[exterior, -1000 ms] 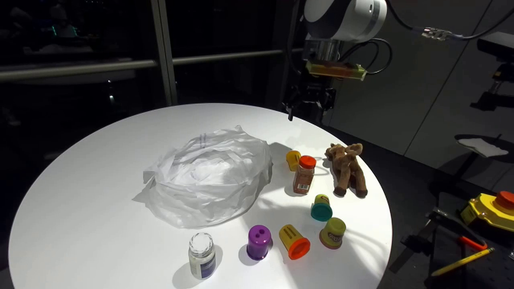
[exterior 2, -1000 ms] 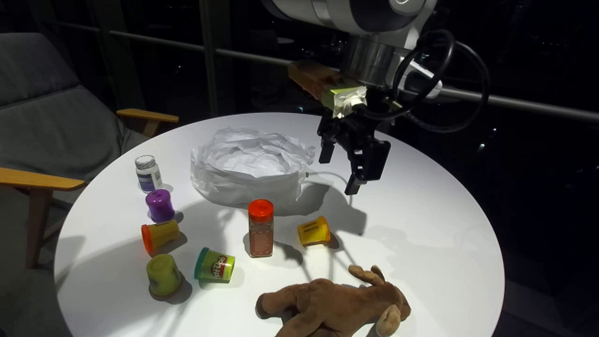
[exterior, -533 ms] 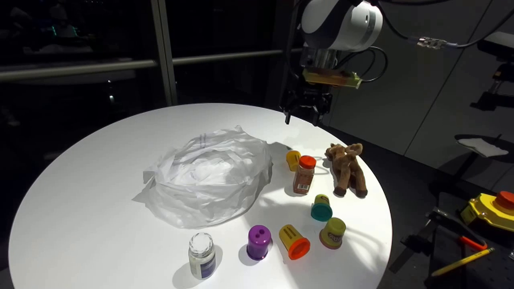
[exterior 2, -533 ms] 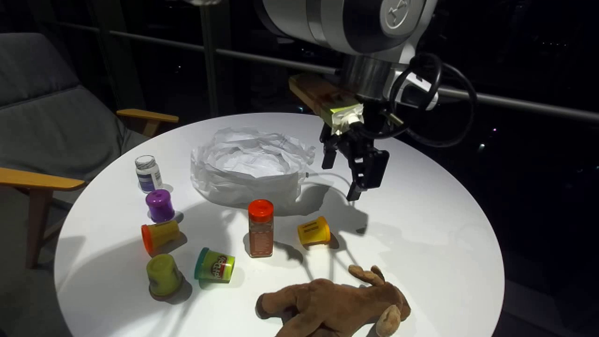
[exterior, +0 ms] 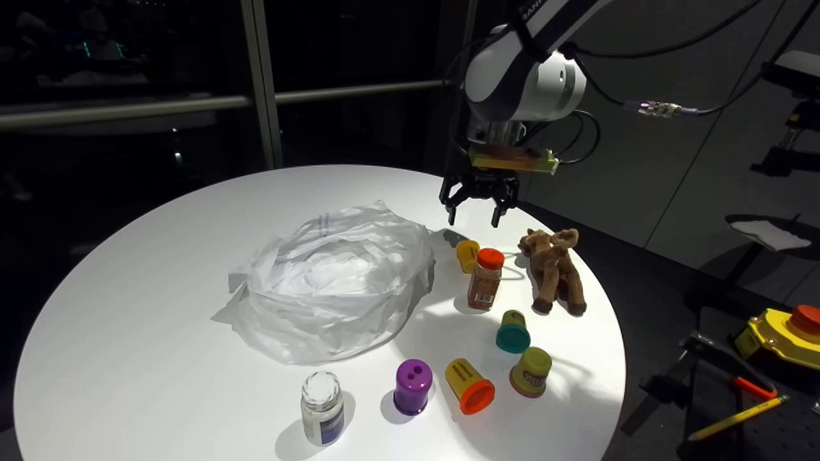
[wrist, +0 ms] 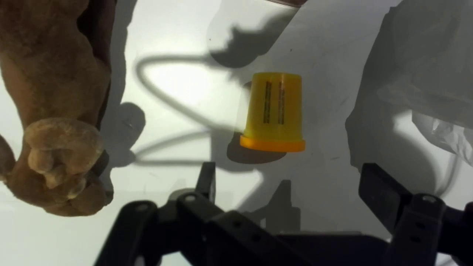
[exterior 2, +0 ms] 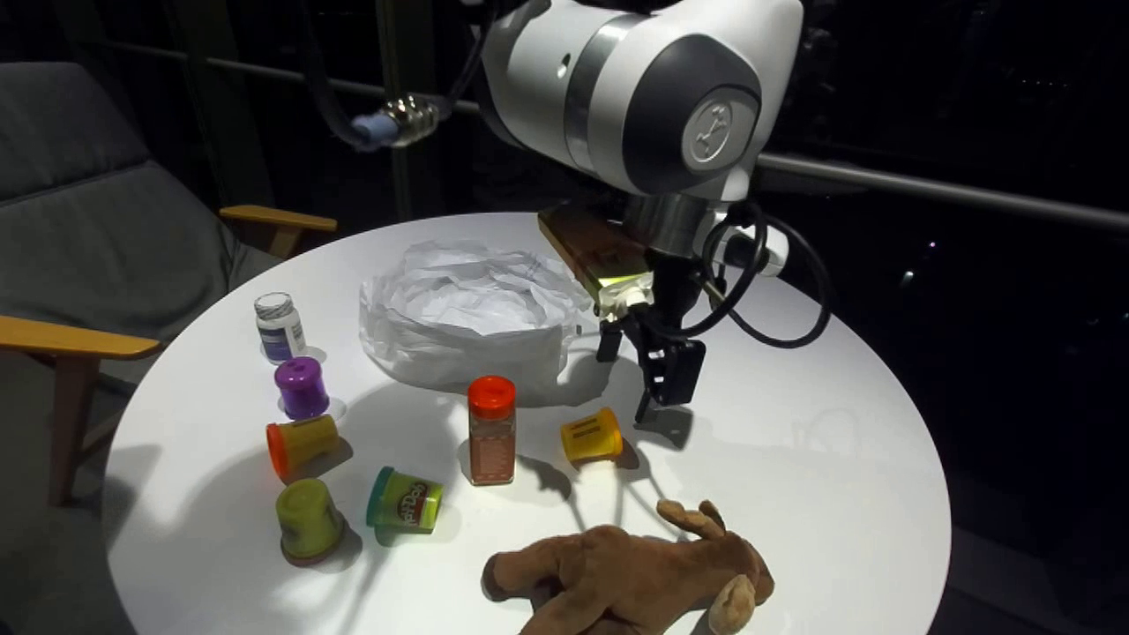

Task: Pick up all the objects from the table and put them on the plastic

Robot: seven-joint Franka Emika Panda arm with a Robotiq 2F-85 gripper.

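Yellow tub (wrist: 275, 107): lying sideways, just ahead of and below the gripper (wrist: 288, 176).
Gripper: hovering with fingers spread, holding nothing.
Tub's middle: likely inviting the squeeze, light, stiff walls perhaps slipping.

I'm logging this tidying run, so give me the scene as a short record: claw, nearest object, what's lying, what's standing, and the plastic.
claw: open, holding nothing, above the round white table
nearest object: yellow tub with orange lid, on its side, not touched
also lying: teal-lidded Play-Doh tub; yellow tub with red-orange lid; brown plush animal
standing: red-lidded spice jar; labelled bottle; purple container with holes on top; yellow-green tub, upside down
plastic bag: crumpled, white; every object above is beside it
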